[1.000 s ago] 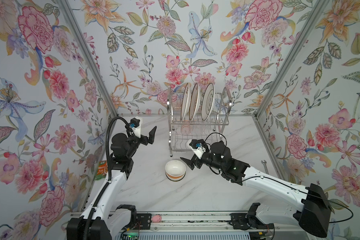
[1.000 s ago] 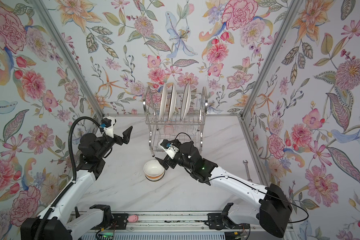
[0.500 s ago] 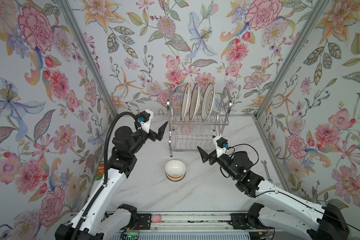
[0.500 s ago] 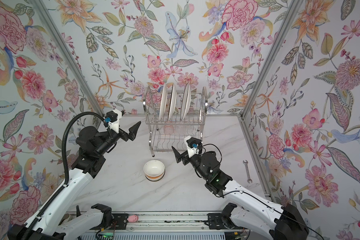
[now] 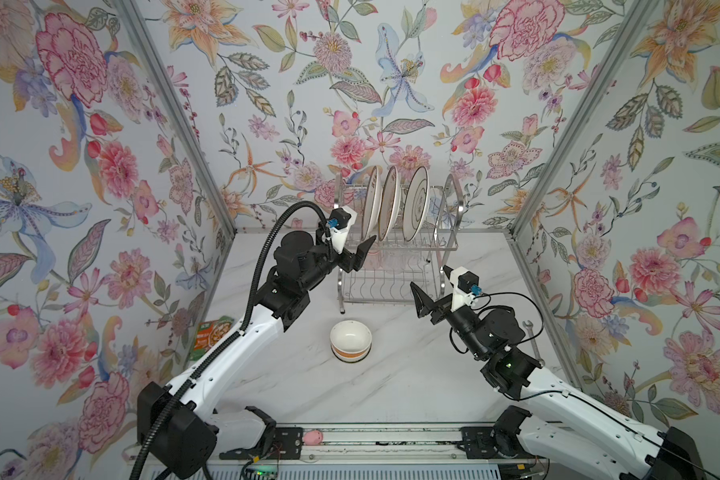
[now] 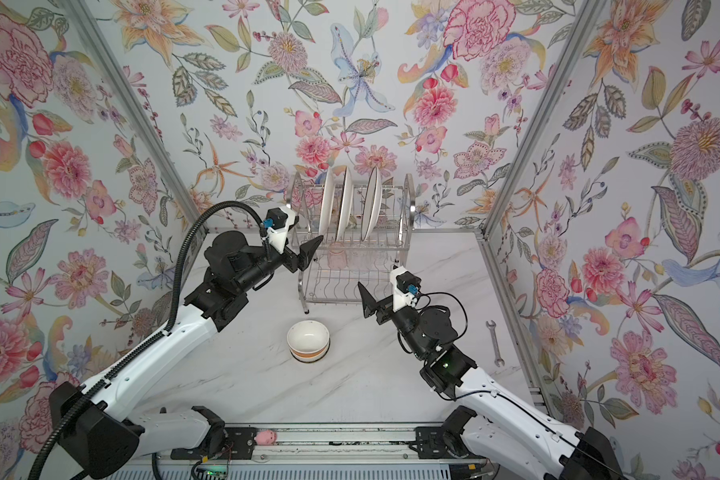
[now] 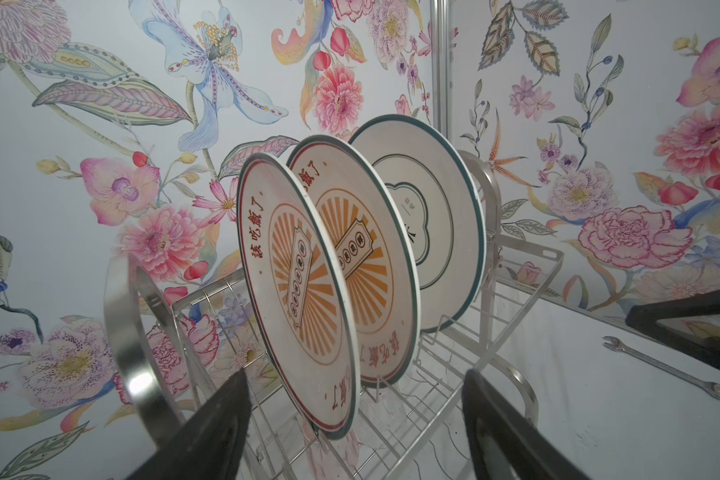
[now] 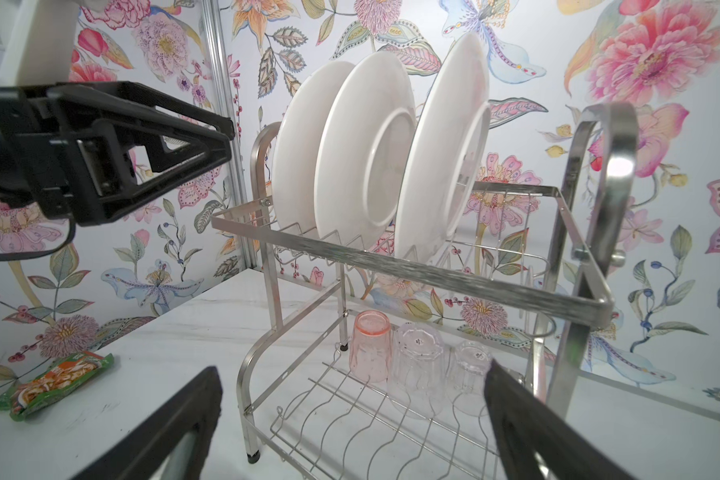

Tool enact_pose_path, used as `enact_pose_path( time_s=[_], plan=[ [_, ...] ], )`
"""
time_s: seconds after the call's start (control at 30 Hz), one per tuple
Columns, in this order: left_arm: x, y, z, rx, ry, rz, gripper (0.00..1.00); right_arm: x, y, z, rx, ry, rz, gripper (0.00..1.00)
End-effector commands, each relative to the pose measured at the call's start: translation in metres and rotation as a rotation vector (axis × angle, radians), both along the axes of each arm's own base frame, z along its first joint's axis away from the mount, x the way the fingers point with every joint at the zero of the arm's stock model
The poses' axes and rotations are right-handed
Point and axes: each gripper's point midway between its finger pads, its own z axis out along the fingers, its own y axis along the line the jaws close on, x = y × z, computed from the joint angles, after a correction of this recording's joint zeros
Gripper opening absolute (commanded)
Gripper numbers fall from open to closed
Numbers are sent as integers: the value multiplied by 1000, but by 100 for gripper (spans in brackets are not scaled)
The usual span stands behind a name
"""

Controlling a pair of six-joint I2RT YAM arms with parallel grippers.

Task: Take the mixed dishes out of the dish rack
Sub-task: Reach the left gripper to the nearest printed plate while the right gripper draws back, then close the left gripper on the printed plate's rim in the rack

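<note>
**Both grippers open beside the loaded dish rack**

The dish rack (image 5: 385, 286) stands at the back of the marble tabletop (image 5: 391, 395). Three plates stand on edge in the rack's upper tier. A sunburst plate (image 7: 296, 291) is nearest the rack's left arch, a second sunburst plate (image 7: 366, 266) is just beside it, and a dark-rimmed plate (image 7: 441, 216) stands farther toward the right arch.

At the back of the lower tier, a pink tumbler (image 8: 371, 349) and two clear tumblers (image 8: 416, 365) stand upside down, close together in a row.

The left gripper (image 5: 361, 254) is level with the upper tier, just beside the rack's left arch. Its jaws are apart and empty. In the left wrist view the lower rim of the nearest sunburst plate appears between them, but the right wrist view shows the fingertips short of the plates.

The right gripper (image 5: 425, 303) hangs in front of the rack's right half. Its jaws are spread wide and hold nothing.

A white bowl with an orange band (image 5: 350, 340) sits upright on the tabletop in front of the rack, apart from it. A food packet (image 8: 55, 382) lies well to the rack's left, and a wrench (image 6: 494, 343) lies to its right.
</note>
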Motion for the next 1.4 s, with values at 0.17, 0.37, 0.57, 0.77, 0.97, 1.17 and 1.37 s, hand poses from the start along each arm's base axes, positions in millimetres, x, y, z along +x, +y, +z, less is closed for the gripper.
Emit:
enact_pose_path(
  time_s=[0.17,0.37,0.57,0.77,0.97,1.17,1.37],
  plan=[
    [28,-5,18,-92,-4,100,64,0,-9,15,52,-30,-1,99],
    [39,-14,18,-130,10,95,51,2,-14,18,58,-35,-10,99],
    [46,-18,14,-151,32,111,41,4,-17,18,64,-35,-13,99],
    [47,-20,11,-158,42,116,36,7,-17,18,66,-31,-9,99],
    [48,-24,4,-191,58,108,33,7,-13,17,67,-25,6,99],
    [49,-26,4,-191,59,104,28,8,-12,16,66,-20,12,99],
    [50,-28,-1,-186,68,103,27,13,-21,15,68,-19,-16,99]
  ],
)
